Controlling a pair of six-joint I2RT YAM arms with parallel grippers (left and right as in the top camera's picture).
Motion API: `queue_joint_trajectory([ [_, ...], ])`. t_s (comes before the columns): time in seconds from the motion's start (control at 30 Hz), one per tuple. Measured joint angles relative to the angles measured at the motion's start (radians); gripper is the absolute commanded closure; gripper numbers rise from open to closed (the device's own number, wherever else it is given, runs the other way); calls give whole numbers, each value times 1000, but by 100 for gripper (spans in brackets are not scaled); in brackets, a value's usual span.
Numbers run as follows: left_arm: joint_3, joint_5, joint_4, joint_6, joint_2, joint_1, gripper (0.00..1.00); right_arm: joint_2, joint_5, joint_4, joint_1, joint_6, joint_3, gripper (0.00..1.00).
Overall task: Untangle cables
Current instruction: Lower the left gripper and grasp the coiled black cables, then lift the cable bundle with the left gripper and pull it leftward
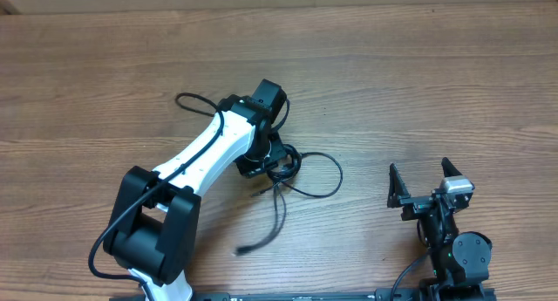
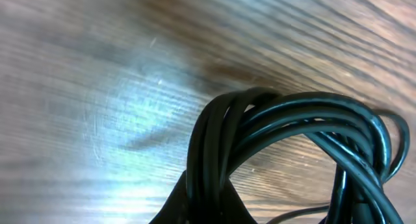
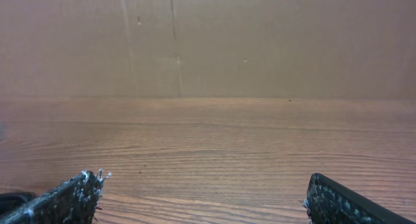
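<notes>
The cables [image 1: 295,161] are found near the middle of the table [image 1: 418,83], in a loose tangle under the tip of the left arm. From the tangle one loop is spread toward the right, lying flat on the wood. Thin strands are trailed toward the near edge, where their end [image 1: 244,249] is seen blurred, still swinging. A further thin black loop [image 1: 187,100] is seen on the far-left side of the arm; whether it belongs to the same cords cannot be told from above. The left gripper [image 1: 266,161] is lowered onto the tangle and is pressed together on it. In the left wrist view several strands of the cables [image 2: 292,117] are seen bunched side by side and drawn down into the dark fingers [image 2: 195,208] at the bottom edge, with the rest arched in curves just above the wood grain. How many strands are pinched cannot be counted. The right gripper [image 1: 425,183] is held well apart from the cables, near the right front of the table, with its fingers spread wide and nothing between them. In the right wrist view its two fingertips [image 3: 65,201] are seen at the lower corners, with bare table [image 3: 208,139] between them and a plain brown wall [image 3: 208,42] behind.
</notes>
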Motion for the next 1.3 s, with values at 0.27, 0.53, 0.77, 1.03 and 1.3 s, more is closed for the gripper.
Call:
queue_joint_trajectory([
  [0.27,0,5,-37,-140,0,-4,96,0,0,0,0,0,0,0],
  [0.53,0,21,-82,-403,0,-44,91,0,0,0,0,0,0,0],
  [0.77,0,35,-45,-508,0,-85,89,0,0,0,0,0,0,0],
  [1.03,0,-5,-30,-433,0,-88,41,0,0,0,0,0,0,0],
  [1.3,4,-74,24,186,0,-72,20,0,0,0,0,0,0,0],
])
